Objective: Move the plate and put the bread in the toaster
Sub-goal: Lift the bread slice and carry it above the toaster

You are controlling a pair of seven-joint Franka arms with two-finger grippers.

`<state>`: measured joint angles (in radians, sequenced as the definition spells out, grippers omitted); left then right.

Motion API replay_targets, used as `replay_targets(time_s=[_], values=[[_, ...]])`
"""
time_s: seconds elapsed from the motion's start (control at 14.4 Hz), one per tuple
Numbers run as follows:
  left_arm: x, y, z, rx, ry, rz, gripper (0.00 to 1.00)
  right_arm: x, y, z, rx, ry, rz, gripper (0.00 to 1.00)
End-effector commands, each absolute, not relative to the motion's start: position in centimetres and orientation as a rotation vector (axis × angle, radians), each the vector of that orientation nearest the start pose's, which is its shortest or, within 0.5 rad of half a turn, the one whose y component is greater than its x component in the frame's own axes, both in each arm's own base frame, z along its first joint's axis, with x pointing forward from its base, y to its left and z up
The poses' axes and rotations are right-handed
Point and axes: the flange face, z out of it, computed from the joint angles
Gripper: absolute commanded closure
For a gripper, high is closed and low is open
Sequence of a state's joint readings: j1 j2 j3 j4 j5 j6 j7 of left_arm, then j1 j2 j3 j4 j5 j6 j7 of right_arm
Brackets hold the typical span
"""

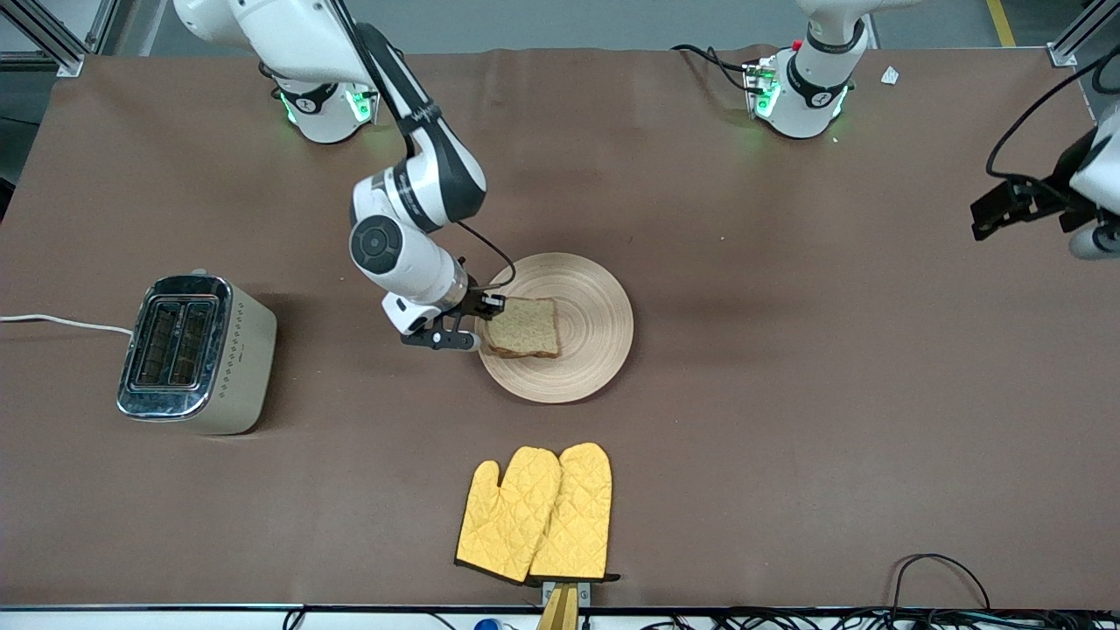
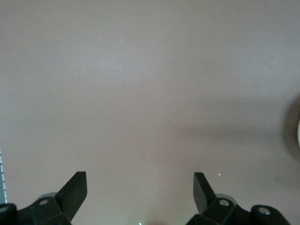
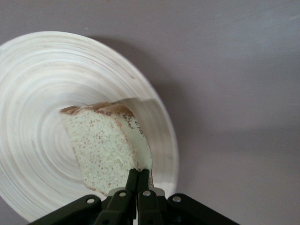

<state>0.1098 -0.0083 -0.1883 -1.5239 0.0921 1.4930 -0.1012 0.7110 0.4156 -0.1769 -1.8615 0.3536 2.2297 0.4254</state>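
Observation:
The round tan plate lies mid-table. The speckled bread slice is over the plate's edge toward the right arm's end, tilted, with one edge raised. My right gripper is shut on that edge; in the right wrist view the gripper pinches the bread above the plate. The cream toaster with its chrome top stands at the right arm's end, slots up and empty. My left gripper is open and empty over bare table at the left arm's end; it is moving.
A pair of yellow oven mitts lies nearer to the front camera than the plate. The toaster's white cord runs off the table's edge at the right arm's end. Brown tabletop lies between plate and toaster.

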Motion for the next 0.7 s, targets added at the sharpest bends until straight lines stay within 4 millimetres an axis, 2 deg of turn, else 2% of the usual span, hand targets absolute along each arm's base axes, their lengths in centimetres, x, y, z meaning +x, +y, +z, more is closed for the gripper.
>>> replay_targets(time_s=[0.0, 0.14, 0.28, 0.49, 0.63], values=[[52.7, -2.0, 64.9, -3.093, -0.078, 0.022, 0.0, 53.3, 30.6, 34.8, -3.136, 0.094, 0.259, 1.0], [53.0, -1.9, 64.7, -3.098, -0.082, 0.027, 0.0, 53.5, 29.8, 38.7, -3.303, 0.019, 0.363, 1.0], [53.1, -1.8, 65.5, -3.099, -0.085, -0.003, 0.0, 53.9, 28.3, 42.4, -3.529, -0.068, 0.402, 1.0], [52.9, -1.8, 65.2, -3.13, -0.09, 0.028, 0.0, 53.8, 26.2, 43.6, -3.793, -0.254, 0.43, 1.0], [53.1, -2.1, 65.0, -3.132, -0.085, 0.029, 0.0, 54.4, 24.4, 44.3, -3.948, -0.268, 0.407, 1.0]])
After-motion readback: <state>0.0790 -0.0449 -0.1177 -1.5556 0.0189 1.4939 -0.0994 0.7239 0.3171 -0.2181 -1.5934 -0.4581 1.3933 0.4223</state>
